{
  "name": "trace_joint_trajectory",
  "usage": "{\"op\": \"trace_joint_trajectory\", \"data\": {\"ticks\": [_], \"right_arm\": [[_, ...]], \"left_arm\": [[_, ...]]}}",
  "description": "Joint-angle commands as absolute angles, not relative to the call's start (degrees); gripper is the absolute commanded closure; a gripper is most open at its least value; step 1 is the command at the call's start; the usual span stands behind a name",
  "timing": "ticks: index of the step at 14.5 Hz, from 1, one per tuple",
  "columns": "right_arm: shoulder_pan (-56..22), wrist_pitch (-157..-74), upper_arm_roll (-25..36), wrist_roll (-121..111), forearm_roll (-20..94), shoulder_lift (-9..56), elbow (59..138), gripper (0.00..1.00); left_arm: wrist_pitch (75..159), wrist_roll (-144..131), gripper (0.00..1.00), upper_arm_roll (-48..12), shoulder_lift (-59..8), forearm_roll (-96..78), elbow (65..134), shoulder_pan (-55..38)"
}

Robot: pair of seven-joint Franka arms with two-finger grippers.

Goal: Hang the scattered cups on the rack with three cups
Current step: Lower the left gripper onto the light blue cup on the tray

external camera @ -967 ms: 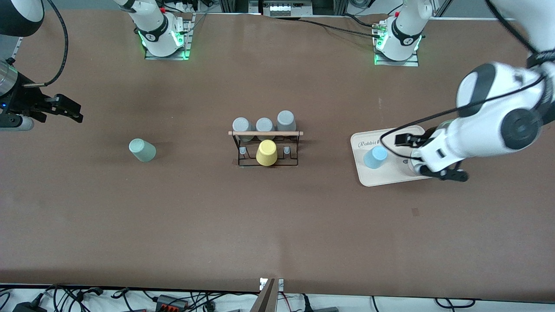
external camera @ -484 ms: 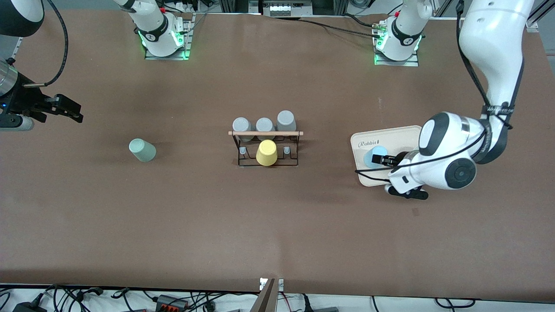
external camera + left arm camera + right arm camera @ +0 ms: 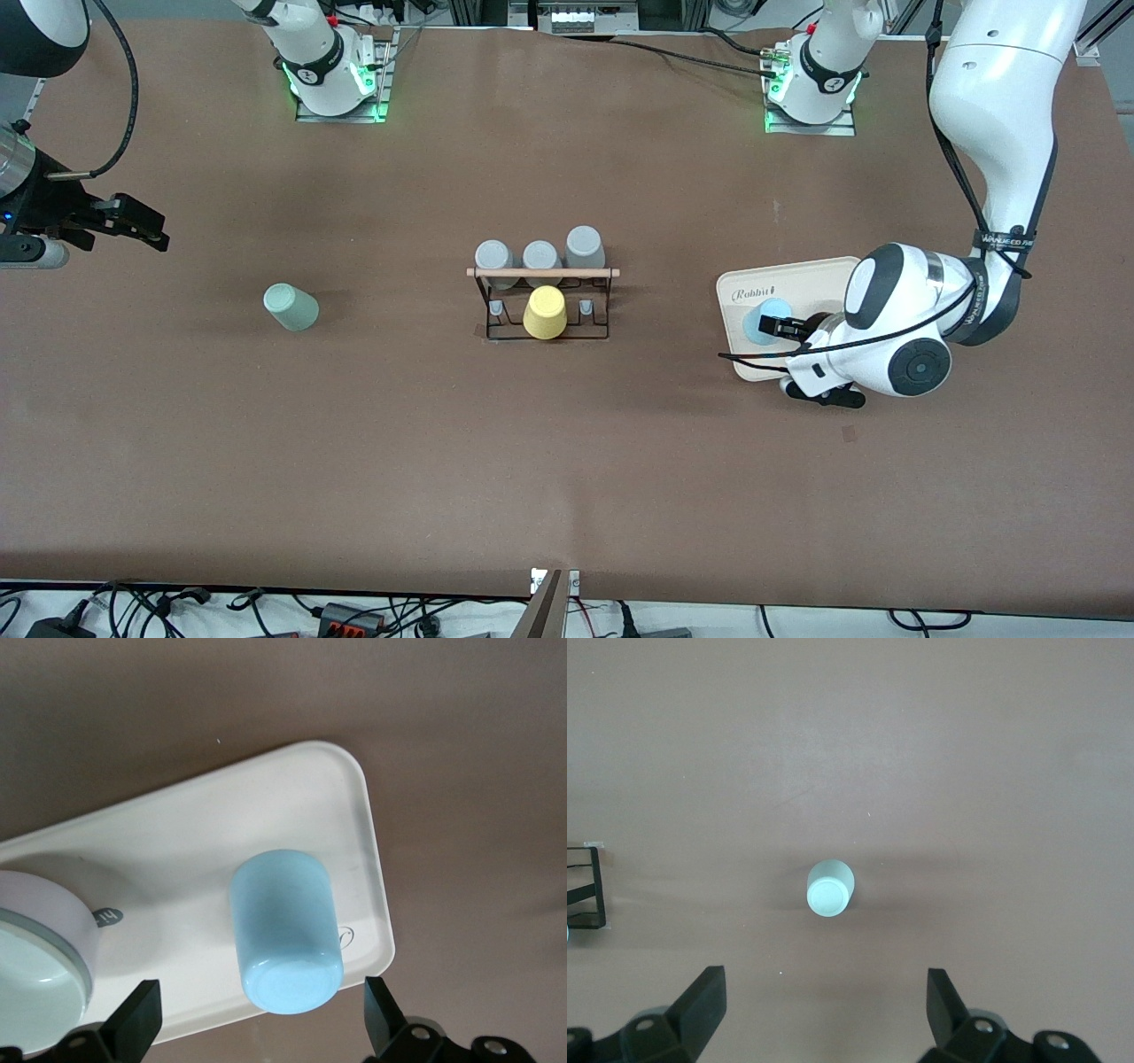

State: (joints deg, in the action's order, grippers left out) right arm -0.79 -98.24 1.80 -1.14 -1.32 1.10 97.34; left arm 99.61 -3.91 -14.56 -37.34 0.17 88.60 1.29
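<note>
A light blue cup (image 3: 759, 322) (image 3: 285, 921) stands mouth-down on the cream tray (image 3: 797, 279), its closed base up. My left gripper (image 3: 784, 329) (image 3: 261, 1014) hangs open just above that cup, one finger to each side of its base and not touching it. The mint green cup (image 3: 291, 307) (image 3: 829, 888) stands mouth-down on the bare table toward the right arm's end. My right gripper (image 3: 142, 226) (image 3: 824, 1010) waits open in the air over that end of the table, apart from the mint cup. The black wire rack (image 3: 496, 306) with its wooden rod (image 3: 542, 272) stands mid-table.
Three grey cups (image 3: 540, 255) and a yellow cup (image 3: 545, 312) sit on the rack. A white round object (image 3: 35, 974) shares the tray with the blue cup. One corner of the rack (image 3: 585, 886) shows in the right wrist view.
My left arm has swung in from the tray's end toward the right arm and come down over the blue cup. The right arm has not moved.
</note>
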Motion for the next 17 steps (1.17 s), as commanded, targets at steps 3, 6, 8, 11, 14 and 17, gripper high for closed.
{"op": "trace_joint_trajectory", "data": {"ticks": [3, 6, 8, 11, 14, 17], "right_arm": [[-0.3, -96.9, 1.8, -2.2, -1.1, 1.4, 97.0, 0.0], [-0.3, -96.9, 1.8, -2.2, -1.1, 1.5, 97.0, 0.0], [-0.3, -96.9, 1.8, -2.0, -1.1, 1.6, 97.0, 0.0], [-0.2, -96.9, 1.9, -1.8, -1.1, 2.0, 96.9, 0.0], [-0.2, -96.9, 1.9, -1.5, -1.2, 2.0, 96.9, 0.0], [-0.1, -96.9, 2.0, -1.4, -1.4, 2.3, 97.0, 0.0]], "left_arm": [[98.5, -3.6, 0.0, -14.7, -40.2, 1.5, 88.5, 0.6], [98.5, -3.6, 0.0, -14.6, -40.6, 1.5, 89.6, 0.6], [98.5, -3.6, 0.0, -14.6, -40.6, 1.5, 90.3, 0.6], [98.5, -5.0, 0.21, -14.6, -41.0, 1.5, 90.4, 0.7], [98.6, -5.0, 0.5, -14.7, -41.0, 1.4, 90.3, 0.8], [98.5, -4.1, 0.75, -14.8, -40.8, 1.4, 89.7, 0.7]]}}
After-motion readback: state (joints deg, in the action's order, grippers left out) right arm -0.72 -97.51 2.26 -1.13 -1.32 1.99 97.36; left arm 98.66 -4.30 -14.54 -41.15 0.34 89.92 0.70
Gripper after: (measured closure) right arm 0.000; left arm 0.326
